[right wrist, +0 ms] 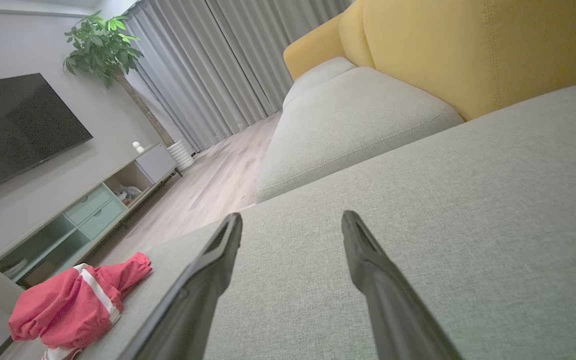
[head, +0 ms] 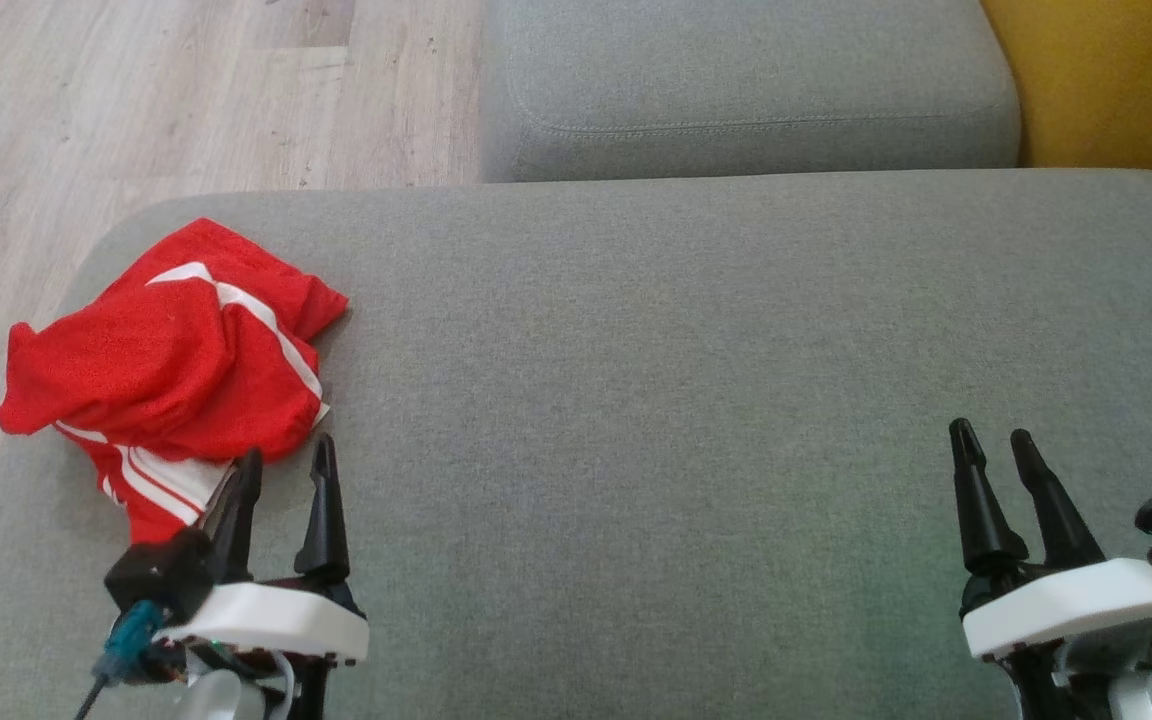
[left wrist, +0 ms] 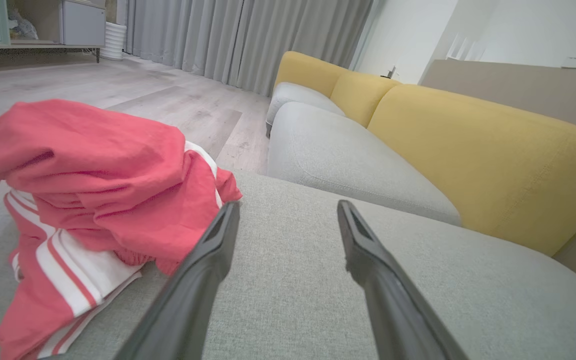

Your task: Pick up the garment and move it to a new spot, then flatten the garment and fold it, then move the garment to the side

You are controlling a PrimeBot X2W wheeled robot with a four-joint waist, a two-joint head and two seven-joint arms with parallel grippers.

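A crumpled red garment (head: 171, 365) with white stripes lies bunched near the left edge of the grey sofa cushion (head: 686, 350). My left gripper (head: 286, 460) hovers open just at its near right corner, its left finger close beside the fabric. The left wrist view has the garment (left wrist: 93, 200) heaped left of the spread fingers, nothing between them. At the lower right my right gripper (head: 994, 442) is open over bare cushion, far from the cloth. The right wrist view shows the garment (right wrist: 75, 302) small at the lower left.
A second grey seat cushion (head: 746, 90) lies beyond, with a yellow backrest (head: 1116, 80) at the far right. Wooden floor (head: 136, 110) drops off past the cushion's left and far-left edges. A TV cabinet (right wrist: 83, 210) stands across the room.
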